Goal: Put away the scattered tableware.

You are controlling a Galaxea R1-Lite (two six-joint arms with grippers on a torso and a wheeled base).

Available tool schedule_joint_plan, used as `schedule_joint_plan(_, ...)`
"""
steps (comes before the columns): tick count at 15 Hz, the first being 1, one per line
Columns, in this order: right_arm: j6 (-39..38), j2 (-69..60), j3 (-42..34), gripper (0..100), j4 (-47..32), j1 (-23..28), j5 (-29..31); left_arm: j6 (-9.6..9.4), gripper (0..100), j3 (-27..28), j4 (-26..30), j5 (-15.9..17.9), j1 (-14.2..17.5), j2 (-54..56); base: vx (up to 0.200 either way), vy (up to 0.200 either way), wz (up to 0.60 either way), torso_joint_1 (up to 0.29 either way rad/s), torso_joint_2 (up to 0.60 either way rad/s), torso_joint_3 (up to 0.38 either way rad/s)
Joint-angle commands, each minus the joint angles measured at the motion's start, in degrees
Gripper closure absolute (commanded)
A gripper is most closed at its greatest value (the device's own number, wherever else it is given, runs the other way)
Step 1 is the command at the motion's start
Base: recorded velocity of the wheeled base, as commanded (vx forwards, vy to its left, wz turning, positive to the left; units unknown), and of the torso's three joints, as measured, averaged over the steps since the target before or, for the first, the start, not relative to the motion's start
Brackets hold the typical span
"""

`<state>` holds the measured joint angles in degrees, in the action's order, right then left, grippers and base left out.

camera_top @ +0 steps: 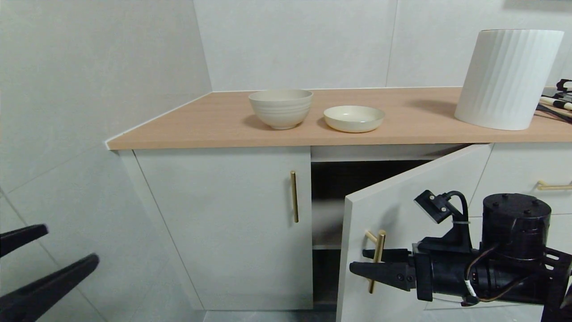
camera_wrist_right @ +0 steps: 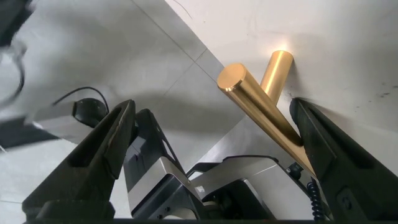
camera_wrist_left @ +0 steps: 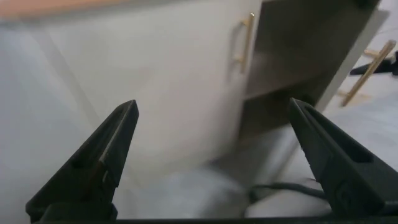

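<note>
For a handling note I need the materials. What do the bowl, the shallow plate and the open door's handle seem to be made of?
The bowl: likely matte ceramic or stoneware, cream, with faint ridges round its wall; plastic is possible. The shallow plate: likely glazed ceramic, with a soft sheen inside. The door handle: metal, brass-coloured and polished, with a bright highlight on its bar.

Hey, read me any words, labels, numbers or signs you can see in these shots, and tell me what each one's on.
None can be read.
The bowl, the plate, the white ribbed container, the closed cabinet door and the open door all look plain.
The utensils at the counter's right edge are too small to tell.
</note>
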<state>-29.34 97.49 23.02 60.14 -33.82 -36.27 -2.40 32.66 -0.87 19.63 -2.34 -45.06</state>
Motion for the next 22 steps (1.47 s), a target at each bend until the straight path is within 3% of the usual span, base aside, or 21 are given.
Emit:
schedule_joint_plan(1, 0.0, 0.0, 0.0, 0, 0.0, 0.0, 0.1, 7.15, 0, 4.0, -8.5, 1.4, -8.4, -24.2, 0.000, 0.000, 0.00, 0.000, 0.00, 0.000)
schedule_joint_plan(2, 0.0, 0.0, 0.0, 0, 0.0, 0.0, 0.0, 8.73, 0, 3.7, -10.0, 1.4, -9.4, -26.0, 0.000, 0.000, 0.00, 0.000, 0.00, 0.000)
schedule_joint_plan(4, 0.0, 0.1, 0.0, 0, 0.0, 0.0, 0.0, 16.11, 0, 1.2, -18.2, 1.5, -17.0, -35.1, 0.000, 0.000, 0.00, 0.000, 0.00, 0.000)
schedule_joint_plan(5, 0.0, 0.1, 0.0, 0, 0.0, 0.0, 0.0, 17.34, 0, 0.8, -19.4, 1.5, -18.7, -36.5, 0.000, 0.000, 0.00, 0.000, 0.00, 0.000)
schedule_joint_plan(7, 0.0, 0.3, -0.1, 0, 0.0, -0.1, 0.0, 23.76, 0, -1.7, -29.5, 1.3, -25.9, -43.9, 0.000, 0.000, 0.00, 0.000, 0.00, 0.000)
schedule_joint_plan(8, 0.0, 0.4, -0.1, 0, 0.0, -0.1, 0.0, 25.69, 0, -2.9, -34.4, 1.2, -27.5, -46.7, 0.000, 0.000, 0.00, 0.000, 0.00, 0.000)
schedule_joint_plan(10, 0.0, 0.5, -0.1, 0, 0.0, -0.1, 0.0, 26.48, 0, -3.7, -39.2, 0.8, -28.2, -49.6, 0.000, 0.000, 0.00, 0.000, 0.00, 0.000)
schedule_joint_plan(14, 0.0, 0.9, -0.1, 0, 0.0, -0.1, 0.0, 26.57, 0, -3.7, -39.6, 0.6, -28.9, -50.0, 0.000, 0.000, 0.00, 0.000, 0.00, 0.000)
schedule_joint_plan(15, 0.0, 0.9, -0.1, 0, 0.0, -0.1, 0.0, 26.75, 100, -3.5, -39.7, 0.6, -29.1, -50.0, 0.000, 0.000, 0.00, 0.000, 0.00, 0.000)
schedule_joint_plan(16, 0.1, 0.9, -0.1, 0, 0.0, -0.1, 0.0, 27.89, 100, -2.5, -40.2, 0.6, -29.6, -50.2, 0.000, 0.000, 0.00, 0.000, 0.00, 0.000)
schedule_joint_plan(21, 0.1, 1.0, 0.1, 0, 0.0, -0.1, 0.1, 27.54, 100, 4.3, -45.5, 0.3, -32.1, -63.5, 0.000, 0.000, 0.00, 0.000, 0.00, 0.000)
schedule_joint_plan(22, 0.1, 0.9, 0.1, 0, 0.1, 0.0, 0.1, 27.98, 100, 6.9, -55.5, 0.0, -32.7, -71.2, 0.000, 0.000, 0.00, 0.000, 0.00, 0.000)
